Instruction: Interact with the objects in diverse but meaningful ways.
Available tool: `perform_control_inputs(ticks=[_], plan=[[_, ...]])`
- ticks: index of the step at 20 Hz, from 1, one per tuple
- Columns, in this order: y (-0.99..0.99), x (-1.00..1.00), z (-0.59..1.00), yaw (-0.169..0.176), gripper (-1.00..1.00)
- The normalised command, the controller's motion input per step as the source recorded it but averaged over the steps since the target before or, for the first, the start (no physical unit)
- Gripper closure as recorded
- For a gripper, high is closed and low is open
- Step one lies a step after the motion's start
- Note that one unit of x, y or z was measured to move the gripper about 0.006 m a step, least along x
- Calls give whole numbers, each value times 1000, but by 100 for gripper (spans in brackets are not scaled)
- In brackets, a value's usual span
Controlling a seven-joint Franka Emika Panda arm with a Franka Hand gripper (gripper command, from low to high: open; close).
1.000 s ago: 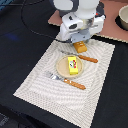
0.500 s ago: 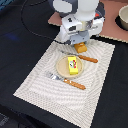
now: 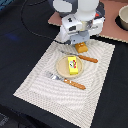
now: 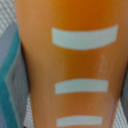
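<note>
Wrist view was filled by the orange ridged plastic block (image 4: 67, 65), a grey finger pad (image 4: 12, 80) of the hand (image 3: 81, 44) flat against one side, so the hand appeared clamped on it, low over the striped mat near the knife. Judged advice: move it slowly and vertically. The round tan plate (image 3: 60, 70) held the yellow box with red label (image 3: 73, 65).

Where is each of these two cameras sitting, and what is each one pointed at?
Exterior view: off the arm, raised, looking down at the striped placemat with plate, yellow box, fork and knife; the arm's white body shows, gripper low.
Wrist view: on the wrist, pressed close to the orange ridged block; a grey finger shows beside it.
Shared: the orange ridged block.
</note>
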Motion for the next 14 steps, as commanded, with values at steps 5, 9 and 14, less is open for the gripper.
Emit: perform_control_inputs(ticks=[5, 9, 14], plan=[[168, 0, 688, 0, 100], [-101, -31, 445, 3, 100], [-711, -258, 98, 0, 100]])
